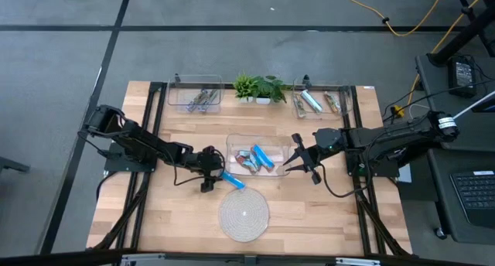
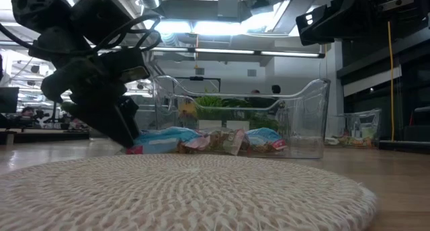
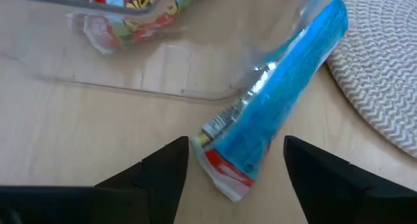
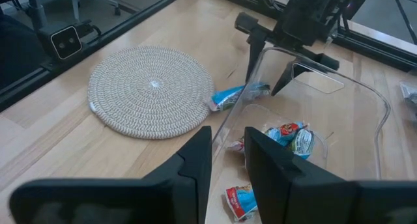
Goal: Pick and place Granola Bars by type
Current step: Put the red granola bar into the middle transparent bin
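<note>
The left gripper (image 3: 236, 160) was held low over the table with its fingers (image 3: 161, 168) spread either side of a bright blue granola bar (image 3: 280, 100), not yet clamped on it. That bar lay on the wood between the clear bin (image 1: 257, 141) and the woven mat (image 1: 244, 213). More bars (image 1: 255, 158) lay inside the bin. The right gripper (image 1: 292, 163) was poised at the bin's far side, fingers narrowly parted, nothing held.

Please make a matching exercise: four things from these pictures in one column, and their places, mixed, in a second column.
1. blue bar
2. woven mat
3. green plant
4. left tool

a. table's far edge, between two bins
b. table's near edge
c. open, one finger each side of the blue bar
d. on the wood, between middle bin and mat

Pairs: 1-d, 2-b, 3-a, 4-c
</note>
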You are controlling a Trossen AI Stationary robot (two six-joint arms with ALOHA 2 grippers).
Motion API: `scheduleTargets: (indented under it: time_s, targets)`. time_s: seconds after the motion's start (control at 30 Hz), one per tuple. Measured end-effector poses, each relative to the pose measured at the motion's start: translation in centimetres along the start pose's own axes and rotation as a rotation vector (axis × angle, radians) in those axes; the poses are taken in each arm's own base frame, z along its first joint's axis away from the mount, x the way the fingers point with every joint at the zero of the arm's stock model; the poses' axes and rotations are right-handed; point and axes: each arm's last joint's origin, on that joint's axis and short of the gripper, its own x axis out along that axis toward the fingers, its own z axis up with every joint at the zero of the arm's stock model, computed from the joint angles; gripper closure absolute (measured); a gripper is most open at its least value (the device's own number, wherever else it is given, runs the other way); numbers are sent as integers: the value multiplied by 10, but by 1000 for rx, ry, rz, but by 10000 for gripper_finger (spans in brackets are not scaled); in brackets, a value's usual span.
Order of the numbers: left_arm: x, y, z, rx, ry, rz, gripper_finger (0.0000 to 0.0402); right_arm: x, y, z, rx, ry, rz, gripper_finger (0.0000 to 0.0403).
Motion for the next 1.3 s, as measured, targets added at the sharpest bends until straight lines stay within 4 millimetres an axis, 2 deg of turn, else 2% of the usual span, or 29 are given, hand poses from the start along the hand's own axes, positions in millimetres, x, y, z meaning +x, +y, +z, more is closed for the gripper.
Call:
scheduleTargets:
  time_s: [0.13,0.3,0.53,0.7,0.93,1.17,1.3]
  targets:
    - [0,0,0,3,-2,7,202,0,0,0,0,0,0,309]
    - [0,0,0,2,-2,4,277,0,0,0,0,0,0,309]
    - [-3,-4,1,-57,25,-127,386,0,0,0,0,0,0,309]
    - [-21,-17,13,-70,-26,-244,389,0,0,0,0,0,1,309]
    - [-76,-42,44,-18,-146,-327,392,0,0,0,0,1,0,309]
    - [-134,-44,75,18,-180,-163,392,0,0,0,0,0,1,309]
    - [-153,-39,87,18,-133,-7,392,0,0,0,0,0,2,309]
